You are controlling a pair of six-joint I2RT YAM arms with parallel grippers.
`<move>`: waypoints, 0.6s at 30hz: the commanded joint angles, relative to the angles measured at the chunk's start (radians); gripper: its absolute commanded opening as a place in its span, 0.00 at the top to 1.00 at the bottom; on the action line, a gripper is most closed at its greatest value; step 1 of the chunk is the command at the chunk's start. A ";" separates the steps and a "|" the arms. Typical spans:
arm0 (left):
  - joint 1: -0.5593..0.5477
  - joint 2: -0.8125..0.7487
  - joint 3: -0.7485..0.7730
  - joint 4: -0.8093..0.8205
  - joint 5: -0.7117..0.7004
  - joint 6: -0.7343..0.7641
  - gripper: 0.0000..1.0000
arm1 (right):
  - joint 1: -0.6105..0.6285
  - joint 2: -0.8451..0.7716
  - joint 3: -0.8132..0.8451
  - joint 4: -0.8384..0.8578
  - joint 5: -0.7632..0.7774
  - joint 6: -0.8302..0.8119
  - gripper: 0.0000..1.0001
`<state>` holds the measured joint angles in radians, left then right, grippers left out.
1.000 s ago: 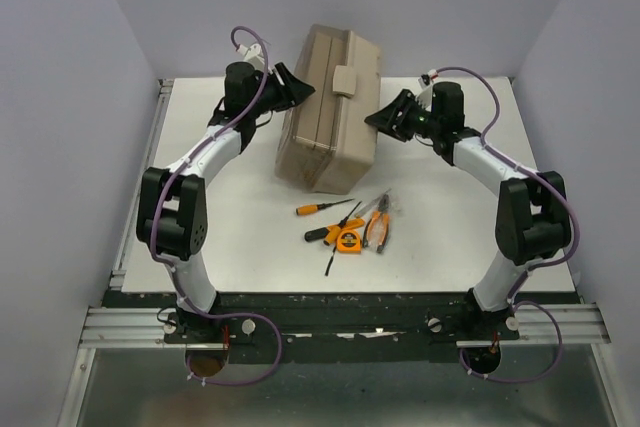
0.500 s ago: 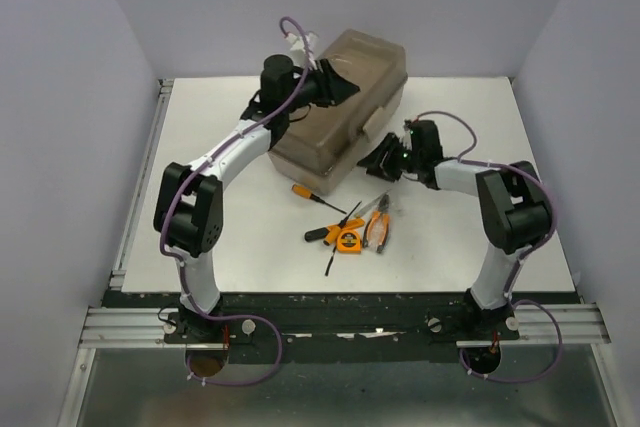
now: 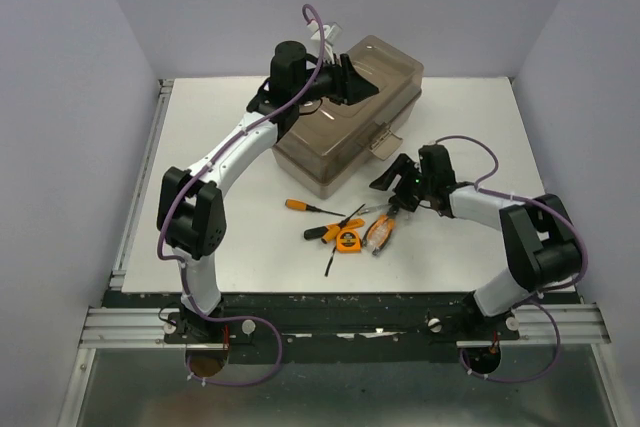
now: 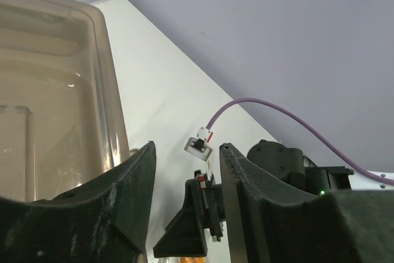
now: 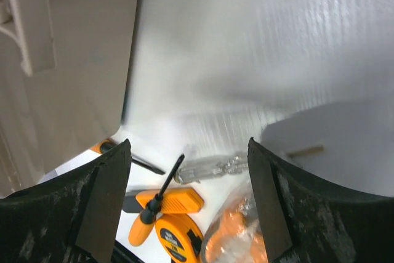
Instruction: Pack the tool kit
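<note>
The beige toolbox (image 3: 335,152) stands at the table's back centre with its smoky brown lid (image 3: 375,72) shut and on top, and its latch (image 3: 382,143) facing front-right. My left gripper (image 3: 362,85) is open and empty over the lid, which fills the left of the left wrist view (image 4: 49,84). My right gripper (image 3: 388,187) is open and empty, low in front of the latch and over the tools. Below it lie an orange tape measure (image 5: 178,238), an orange-handled screwdriver (image 5: 151,207) and bagged orange pliers (image 5: 246,238).
Another orange screwdriver (image 3: 305,206) lies left of the tool cluster, and a thin black tool (image 3: 328,263) lies in front of it. The tape measure (image 3: 348,240) and pliers (image 3: 380,231) lie close together. Grey walls enclose the white table (image 3: 200,167).
The toolbox has turned from latch side up to lid up, and has shifted right. My left gripper moved right with it. My right gripper came forward and down over the tools.
</note>
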<state>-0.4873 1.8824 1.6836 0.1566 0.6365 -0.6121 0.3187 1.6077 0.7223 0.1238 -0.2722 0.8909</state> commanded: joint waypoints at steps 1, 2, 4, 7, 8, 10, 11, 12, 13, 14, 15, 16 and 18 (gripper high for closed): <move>-0.007 -0.043 0.074 -0.155 -0.007 0.136 0.38 | -0.003 -0.121 -0.047 -0.079 0.103 -0.033 0.14; -0.007 -0.055 0.082 -0.196 -0.018 0.164 0.32 | -0.001 -0.156 -0.053 -0.099 0.119 -0.043 0.11; -0.007 -0.066 0.106 -0.283 -0.043 0.221 0.24 | -0.003 -0.224 -0.049 -0.153 0.142 -0.072 0.07; -0.005 -0.046 0.206 -0.463 -0.061 0.328 0.17 | -0.004 -0.337 -0.023 -0.234 0.166 -0.119 0.04; -0.005 -0.030 0.243 -0.533 -0.087 0.359 0.16 | -0.004 -0.366 -0.014 -0.257 0.177 -0.135 0.02; -0.005 0.018 0.339 -0.670 -0.148 0.425 0.13 | -0.004 -0.431 0.008 -0.301 0.189 -0.162 0.00; -0.005 0.039 0.384 -0.736 -0.184 0.463 0.12 | -0.004 -0.463 0.018 -0.318 0.194 -0.184 0.00; -0.005 0.058 0.416 -0.785 -0.216 0.492 0.12 | -0.004 -0.489 0.026 -0.331 0.205 -0.197 0.00; -0.005 0.072 0.439 -0.834 -0.257 0.527 0.11 | -0.004 -0.518 0.037 -0.340 0.214 -0.214 0.00; -0.004 0.081 0.456 -0.863 -0.293 0.563 0.10 | -0.004 -0.540 0.049 -0.351 0.221 -0.227 0.00; -0.004 0.087 0.465 -0.891 -0.334 0.589 0.07 | -0.004 -0.561 0.063 -0.358 0.223 -0.236 0.00; 0.001 0.093 0.470 -0.907 -0.360 0.607 0.04 | -0.004 -0.577 0.078 -0.363 0.222 -0.242 0.00; 0.012 0.098 0.476 -0.930 -0.391 0.650 0.01 | -0.003 -0.595 0.106 -0.366 0.212 -0.254 0.00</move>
<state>-0.4904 1.9331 2.1380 -0.5674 0.4049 -0.1184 0.3187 1.0538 0.7643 -0.1806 -0.0978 0.7044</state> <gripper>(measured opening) 0.955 0.998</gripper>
